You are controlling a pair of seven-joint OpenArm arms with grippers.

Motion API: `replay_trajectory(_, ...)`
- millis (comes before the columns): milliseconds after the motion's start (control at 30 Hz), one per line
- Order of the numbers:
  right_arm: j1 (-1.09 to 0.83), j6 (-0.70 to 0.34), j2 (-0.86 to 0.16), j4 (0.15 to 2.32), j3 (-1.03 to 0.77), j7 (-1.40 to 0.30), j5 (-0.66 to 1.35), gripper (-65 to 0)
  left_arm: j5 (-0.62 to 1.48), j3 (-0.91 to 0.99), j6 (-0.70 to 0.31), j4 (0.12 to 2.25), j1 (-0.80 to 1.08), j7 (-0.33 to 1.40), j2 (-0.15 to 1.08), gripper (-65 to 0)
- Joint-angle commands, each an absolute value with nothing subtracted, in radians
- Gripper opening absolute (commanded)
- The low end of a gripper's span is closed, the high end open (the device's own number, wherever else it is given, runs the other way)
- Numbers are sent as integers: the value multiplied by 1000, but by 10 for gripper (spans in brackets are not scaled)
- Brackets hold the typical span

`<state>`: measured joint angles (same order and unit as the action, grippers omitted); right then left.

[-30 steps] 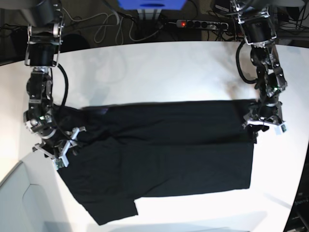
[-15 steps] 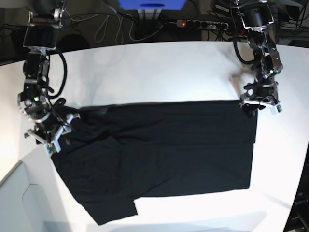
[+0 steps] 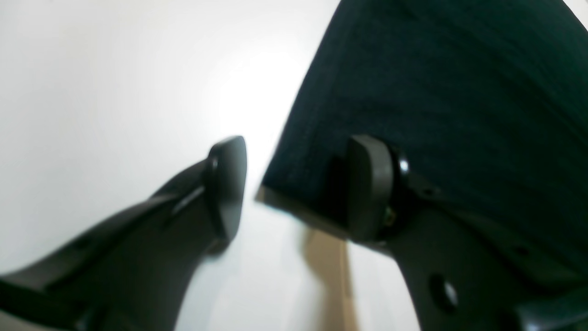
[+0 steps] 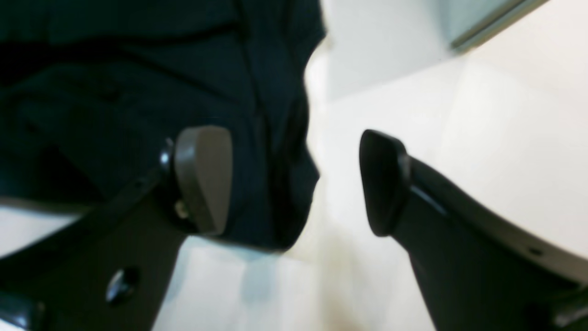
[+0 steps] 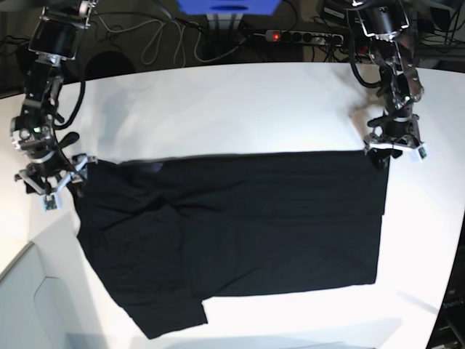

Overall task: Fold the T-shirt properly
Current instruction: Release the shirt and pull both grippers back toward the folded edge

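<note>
- Table (image 5: 240, 102): white, glossy, with a curved far edge. At the near-left corner a paler grey panel (image 5: 33, 305) adjoins it.
- T-shirt (image 5: 240, 225): black cloth, plain side visible, spread flat across the middle of the table. One sleeve projects toward the near-left edge.
- Right gripper (image 5: 49, 185): located at the shirt's left edge in the base view. Jaws stand wide apart. In the wrist view one pad (image 4: 202, 177) lies over the cloth and the other over bare table, with the fabric edge between them; nothing is clamped.
- Left gripper (image 5: 392, 149): located at the shirt's far-right corner in the base view. Jaws stand apart, straddling the cloth corner (image 3: 275, 184) without clamping it.
- Background beyond the table: dark floor, loose cables (image 5: 156, 40), a power strip (image 5: 301, 35) with a lit red switch, and a blue object (image 5: 229, 6).
</note>
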<state>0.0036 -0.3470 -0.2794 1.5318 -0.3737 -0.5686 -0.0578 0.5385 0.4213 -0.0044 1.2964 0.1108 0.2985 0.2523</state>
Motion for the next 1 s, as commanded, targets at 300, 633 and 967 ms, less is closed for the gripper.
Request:
replay_trajectory(300,16,-363,-315,1374,-383,-529,-51,-226,541,418,-1,1296,110,335,257,-603)
replay_trajectory(633,8,-489,-346,1268,-383,-487,-51,-478,541,423,-1,1294,119,340,259,-650)
replay_trajectory(967,-53,-558,-375,1385,-420,-493,-51,-648,541,426,4,1422,193,343,282,-650)
